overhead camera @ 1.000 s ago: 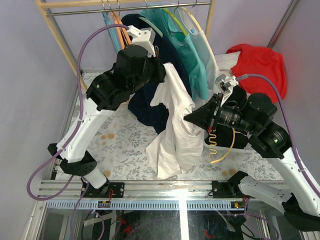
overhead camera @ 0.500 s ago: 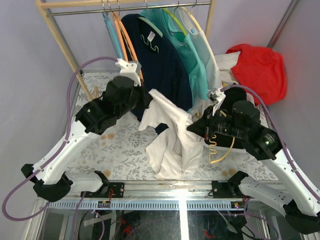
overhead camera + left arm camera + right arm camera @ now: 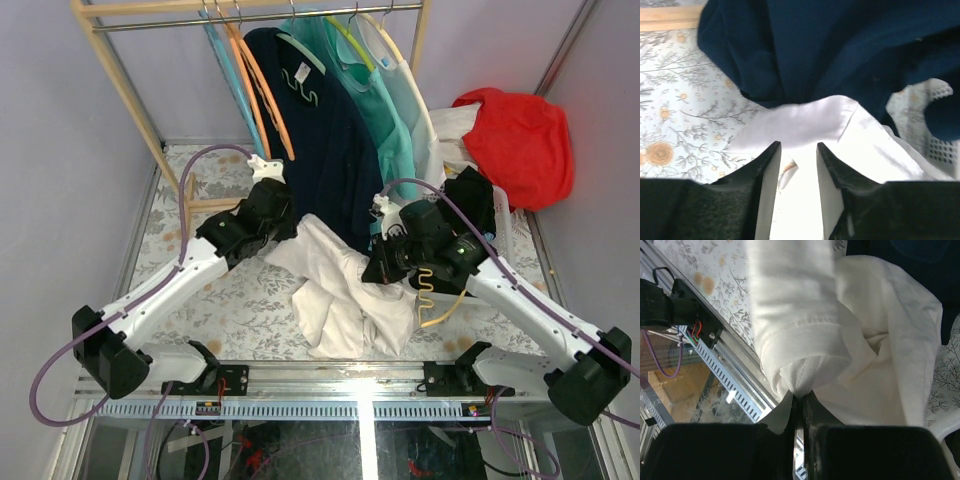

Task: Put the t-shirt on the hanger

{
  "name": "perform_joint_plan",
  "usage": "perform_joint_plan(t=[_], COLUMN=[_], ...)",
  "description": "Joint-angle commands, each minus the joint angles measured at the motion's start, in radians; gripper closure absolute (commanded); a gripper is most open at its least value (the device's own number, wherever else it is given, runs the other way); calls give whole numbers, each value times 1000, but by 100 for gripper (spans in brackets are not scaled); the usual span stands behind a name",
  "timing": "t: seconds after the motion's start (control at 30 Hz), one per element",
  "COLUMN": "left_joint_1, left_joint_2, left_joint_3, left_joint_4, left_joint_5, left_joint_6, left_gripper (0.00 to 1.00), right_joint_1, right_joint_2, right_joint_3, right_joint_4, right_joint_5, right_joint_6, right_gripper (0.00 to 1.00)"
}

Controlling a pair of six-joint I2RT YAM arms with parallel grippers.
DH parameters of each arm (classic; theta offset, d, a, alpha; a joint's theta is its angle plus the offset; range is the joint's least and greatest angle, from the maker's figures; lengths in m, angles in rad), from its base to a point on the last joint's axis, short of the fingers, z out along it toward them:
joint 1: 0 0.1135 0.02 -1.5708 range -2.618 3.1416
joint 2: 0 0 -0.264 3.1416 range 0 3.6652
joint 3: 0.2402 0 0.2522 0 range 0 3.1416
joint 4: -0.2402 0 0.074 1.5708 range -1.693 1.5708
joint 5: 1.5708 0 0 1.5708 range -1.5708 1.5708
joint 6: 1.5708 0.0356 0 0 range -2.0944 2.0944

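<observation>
The white t-shirt (image 3: 340, 295) lies crumpled on the flowered table, below the hanging navy shirt. My left gripper (image 3: 288, 222) is at its upper left edge. In the left wrist view that gripper (image 3: 797, 146) is open, with t-shirt (image 3: 790, 125) cloth under the gap and not pinched. My right gripper (image 3: 378, 268) is shut on a bunched fold of the t-shirt (image 3: 865, 340); the right wrist view shows the fold squeezed at the gripper (image 3: 801, 397) tips. A thin pale yellow arc, apparently the hanger (image 3: 440, 313), shows under the right arm, mostly hidden.
A wooden rail (image 3: 250, 8) at the back carries a navy shirt (image 3: 330, 130), teal and mint shirts (image 3: 385, 110), orange hangers (image 3: 262, 90) and a light blue hanger (image 3: 222, 60). A red cloth (image 3: 515, 130) and a white basket (image 3: 503, 232) are on the right.
Both arms came down toward the table, and the t-shirt went from hanging between them to lying in a heap. My left gripper opened and released the cloth; the right stayed shut on it.
</observation>
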Motion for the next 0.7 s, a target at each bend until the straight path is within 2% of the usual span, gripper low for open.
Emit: perform_joint_plan(t=[0.0, 0.1, 0.17, 0.3, 0.57, 0.67], left_joint_1=[33, 33, 33, 13, -104, -115], left_joint_2=[10, -5, -31, -58, -107, -95], left_joint_3=[35, 79, 80, 72, -71, -120], left_joint_4=[74, 13, 5, -22, 76, 160], left_joint_5=[-93, -119, -84, 70, 148, 187], left_joint_6=[22, 27, 24, -14, -121, -164], left_gripper=[64, 60, 57, 64, 58, 52], right_joint_1=[8, 10, 10, 10, 10, 10], right_joint_2=[54, 103, 122, 135, 152, 145], right_joint_3=[24, 35, 34, 18, 25, 16], right_joint_4=[54, 71, 86, 120, 169, 197], right_joint_5=[11, 18, 24, 34, 72, 65], right_joint_6=[-7, -13, -13, -3, 17, 38], right_gripper=[100, 100, 100, 100, 100, 100])
